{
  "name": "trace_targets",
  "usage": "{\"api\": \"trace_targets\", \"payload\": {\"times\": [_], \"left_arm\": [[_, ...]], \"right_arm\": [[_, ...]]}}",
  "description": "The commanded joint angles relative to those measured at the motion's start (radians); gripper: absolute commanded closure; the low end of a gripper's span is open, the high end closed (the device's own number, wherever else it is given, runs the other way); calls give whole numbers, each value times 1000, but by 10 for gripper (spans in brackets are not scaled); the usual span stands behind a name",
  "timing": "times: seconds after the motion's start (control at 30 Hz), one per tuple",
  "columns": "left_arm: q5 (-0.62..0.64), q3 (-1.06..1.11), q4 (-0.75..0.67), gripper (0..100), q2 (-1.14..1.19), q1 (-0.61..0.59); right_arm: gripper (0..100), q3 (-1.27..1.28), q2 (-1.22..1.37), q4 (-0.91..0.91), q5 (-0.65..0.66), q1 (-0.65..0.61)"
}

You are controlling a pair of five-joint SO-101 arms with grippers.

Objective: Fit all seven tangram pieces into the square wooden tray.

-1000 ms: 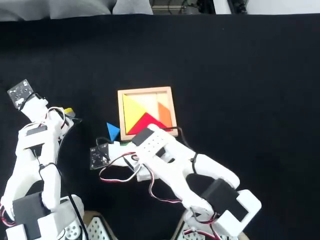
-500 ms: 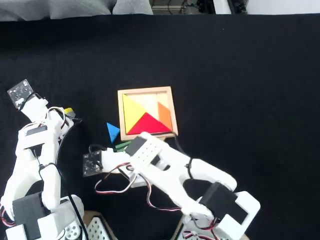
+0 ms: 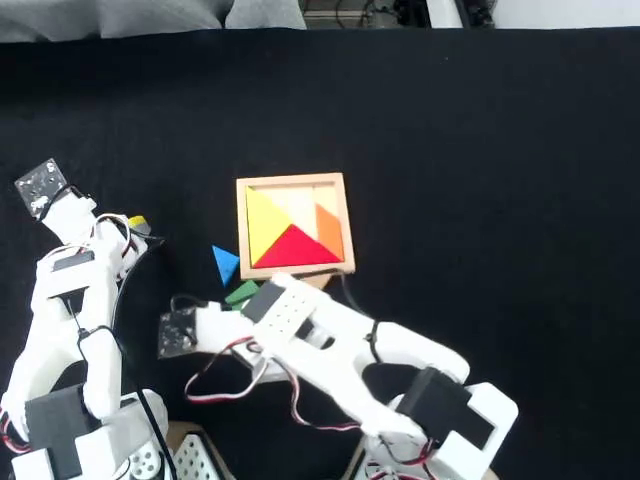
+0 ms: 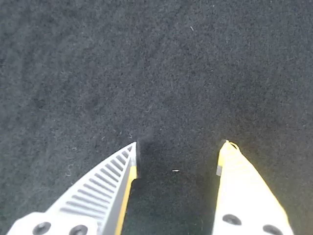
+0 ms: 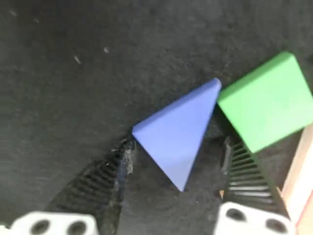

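Right hand (image 5: 177, 148) has drawn back from the tray (image 3: 290, 180) toward the bench's front edge. It is now released astride the blue triangle (image 5: 178, 132), and pickup is likely next. Left hand (image 4: 178, 147) released near the left edge.

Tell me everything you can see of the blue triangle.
The blue triangle is a small flat piece, solid matte blue, painted wood by its look, with crisp edges. It lies flat on the black cloth outside the wooden tray, off its near left corner. One tip sits close against the green piece; whether they touch is unclear. The right tool hangs open over it, a finger on each side, not gripping it.
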Motion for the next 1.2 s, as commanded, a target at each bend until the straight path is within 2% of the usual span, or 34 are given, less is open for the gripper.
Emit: {"api": "trace_targets", "payload": {"times": [0.0,0.3,0.53,0.77,0.87,1.03,1.17], "left_arm": [[3,-64,2,739,-12,2],[3,-64,2,739,-12,2],[3,-64,2,739,-11,2],[3,-64,2,739,-11,2],[3,-64,2,739,-11,2],[3,-64,2,739,-9,2],[3,-64,0,739,-8,2]], "right_arm": [[712,-10,-44,5,-63,-35],[714,-12,-44,0,-77,-32],[847,-8,-42,-18,-69,-32],[770,-7,-42,-18,-69,-32],[806,-5,-42,-20,-54,-32],[925,-4,-42,-20,-6,-11],[932,-5,-50,-11,-6,43]]}}
